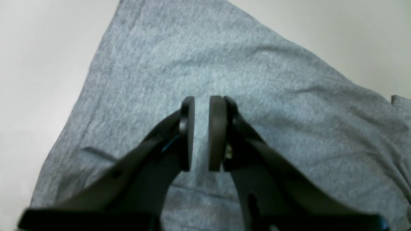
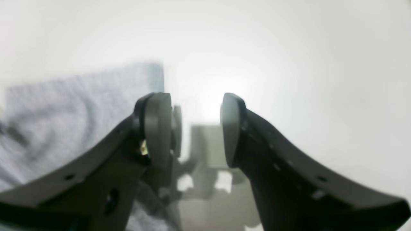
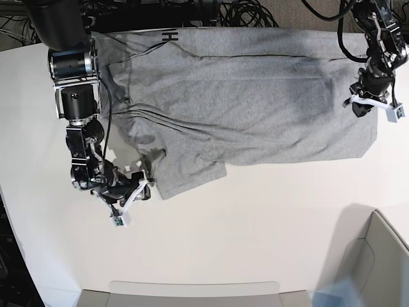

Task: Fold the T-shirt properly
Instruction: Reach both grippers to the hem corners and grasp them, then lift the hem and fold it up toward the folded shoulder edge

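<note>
table (image 3: 255,217): white top, takes up most of the base view, gives the cloth a flat place to be folded on

T-shirt (image 3: 249,102): grey, spread plain side up across the upper half of the base view, a sleeve poking down at lower left. Not folded yet as far as I can tell

right gripper (image 3: 137,189): lower left of the base view, down low just beside that sleeve's edge. Jaws clearly apart, nothing between them; my guess is it's lined up to pinch the sleeve

left gripper (image 1: 201,133): upper right of the base view, over the shirt's right end. Jaws only a narrow gap apart, no cloth in them; probably hovering near the hem for its own grab
</note>
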You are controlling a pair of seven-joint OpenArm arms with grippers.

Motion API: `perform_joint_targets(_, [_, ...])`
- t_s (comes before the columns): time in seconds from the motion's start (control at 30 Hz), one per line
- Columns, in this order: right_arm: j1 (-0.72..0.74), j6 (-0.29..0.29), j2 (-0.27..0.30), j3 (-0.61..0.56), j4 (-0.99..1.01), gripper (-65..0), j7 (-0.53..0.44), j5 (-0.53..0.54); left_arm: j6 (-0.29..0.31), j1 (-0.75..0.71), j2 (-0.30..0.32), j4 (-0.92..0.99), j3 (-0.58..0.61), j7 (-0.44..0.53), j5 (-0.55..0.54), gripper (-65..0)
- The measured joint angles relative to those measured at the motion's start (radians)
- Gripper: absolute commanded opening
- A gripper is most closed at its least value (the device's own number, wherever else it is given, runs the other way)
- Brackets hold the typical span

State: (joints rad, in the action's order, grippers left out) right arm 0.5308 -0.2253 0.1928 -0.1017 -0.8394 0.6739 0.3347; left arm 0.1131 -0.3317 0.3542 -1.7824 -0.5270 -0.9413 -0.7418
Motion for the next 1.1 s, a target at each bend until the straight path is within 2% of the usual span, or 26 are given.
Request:
perform_joint_targets(0.1, [-0.001,0.001,-0.019,-0.015,0.07,-39.1,-0.054,0.015,-0.001,0.0,0.001,0.0,0.0,0.0,0.001,-55.7])
perform_joint_targets(0.4, [-0.001,0.001,-0.062,-0.018,0.125,-39.1,-0.104,0.031,-0.001,0.025,0.0,0.001,0.0,-0.001,0.004,-55.6])
perform_joint_targets(0.5, [-0.003,0.0,-0.089,-0.02,0.124,-39.1,-0.097,0.029,0.001,0.066,0.004,0.037,0.0,0.003,-0.003,-55.2])
perform_joint_targets(0.57, [-0.005,0.0,-0.097,-0.037,0.122,-39.1,-0.102,0.031,0.0,0.115,0.006,0.092,0.001,-0.002,0.002,-52.7])
perform_joint_targets(0.67, [-0.007,-0.002,-0.084,-0.111,0.116,-39.1,-0.123,0.037,0.006,0.212,0.054,0.199,0.01,-0.002,0.001,-49.2])
perform_joint_targets(0.8, [-0.006,-0.005,-0.077,-0.15,0.112,-39.1,-0.126,0.043,0.003,0.38,0.182,0.427,0.124,0.03,0.008,-49.2])
perform_joint_targets(0.87, [-0.01,-0.008,-0.074,-0.15,0.111,-39.1,-0.135,0.045,0.0,0.44,0.222,0.53,0.2,0.092,0.005,-49.2])
perform_joint_targets(1.0, [-0.016,-0.016,-0.066,-0.151,0.111,-39.1,-0.144,0.057,0.005,0.554,0.264,0.718,0.401,0.143,0.107,-49.2])
perform_joint_targets(1.1, [-0.016,-0.019,-0.064,-0.151,0.11,-39.1,-0.136,0.06,0.007,0.6,0.264,0.809,0.449,0.178,0.153,-49.2])
